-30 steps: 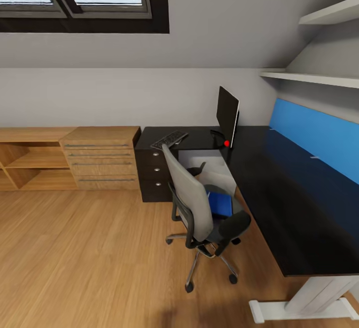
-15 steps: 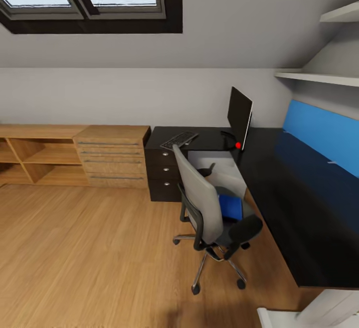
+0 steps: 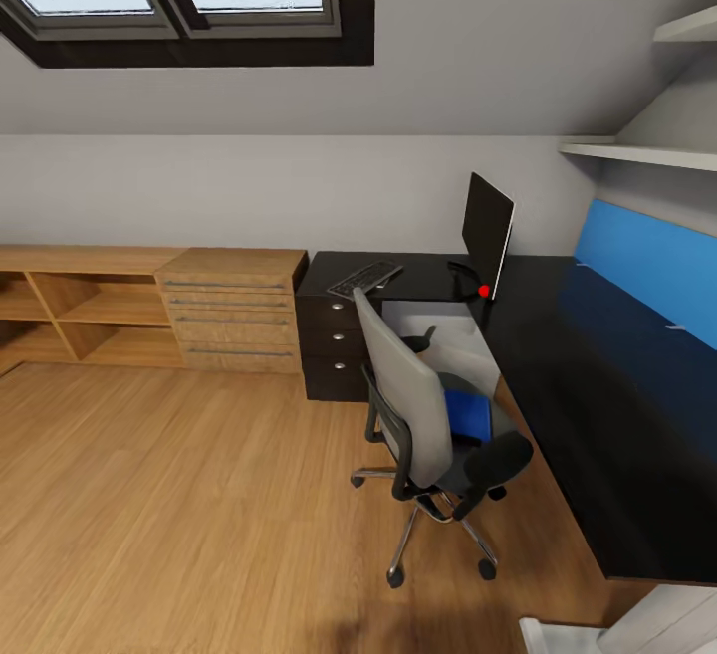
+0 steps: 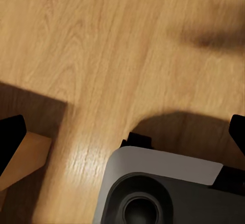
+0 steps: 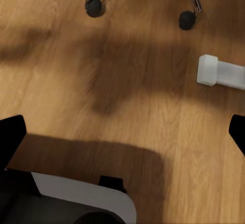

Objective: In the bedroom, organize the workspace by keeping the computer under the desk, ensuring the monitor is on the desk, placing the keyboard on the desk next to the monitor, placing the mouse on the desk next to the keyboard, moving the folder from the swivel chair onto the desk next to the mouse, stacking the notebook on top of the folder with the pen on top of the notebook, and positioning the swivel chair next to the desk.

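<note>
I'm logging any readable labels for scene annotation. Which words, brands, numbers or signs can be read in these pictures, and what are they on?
No readable text anywhere.
monitor: screen black, only a red dot at its corner, no brand visible.
keyboard: key legends too small to read.
folder: plain blue, no label visible.
desk and dresser: no markings.

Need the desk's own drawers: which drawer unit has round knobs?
The black unit under the keyboard has round silver knobs; the light-wood dresser beside it has long bar handles.
</note>
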